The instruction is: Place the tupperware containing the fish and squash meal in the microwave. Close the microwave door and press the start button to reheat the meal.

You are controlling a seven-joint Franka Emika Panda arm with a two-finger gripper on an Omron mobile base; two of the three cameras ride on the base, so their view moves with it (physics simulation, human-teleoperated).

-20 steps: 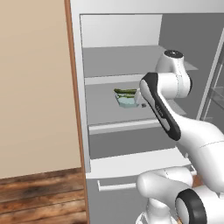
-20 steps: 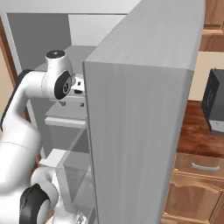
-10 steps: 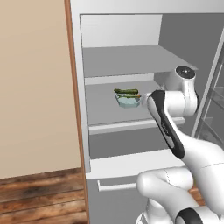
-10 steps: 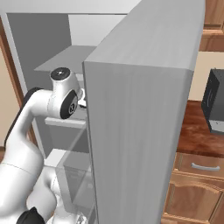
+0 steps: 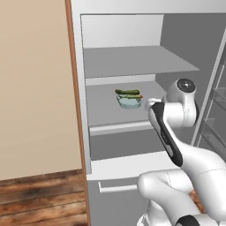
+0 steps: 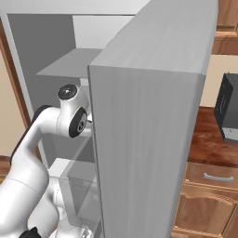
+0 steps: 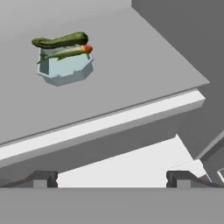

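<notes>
Grey fridge interior (image 5: pixel 176 39), door (image 6: pixel 153 139) swung open. Tupperware (image 7: pixel 65 68) sits on the middle shelf (image 7: pixel 131 65), toward the back, w/ the fish and squash meal (image 7: pixel 61 41) on top: long dark-green strips plus a small orange bit at one end. Same container seen in left base view (image 5: pixel 129 101), on the shelf just left of the arm's wrist. Gripper (image 7: pixel 111 177) spread wide, holding nothing; its two dark fingertips (image 7: pixel 43 178) stand far apart at the bottom of hand view, below and in front of the shelf's pale front edge, well apart from the tupperware. Lower white shelf (image 7: pixel 144 166) lies just ahead of the tips. Microwave (image 6: pixel 228 114) is a black box far right in right base view, above brown wood cabinets (image 6: pixel 204 200). Tan wall (image 5: pixel 33 88) and wood floor (image 5: pixel 39 198) to fridge's left.
</notes>
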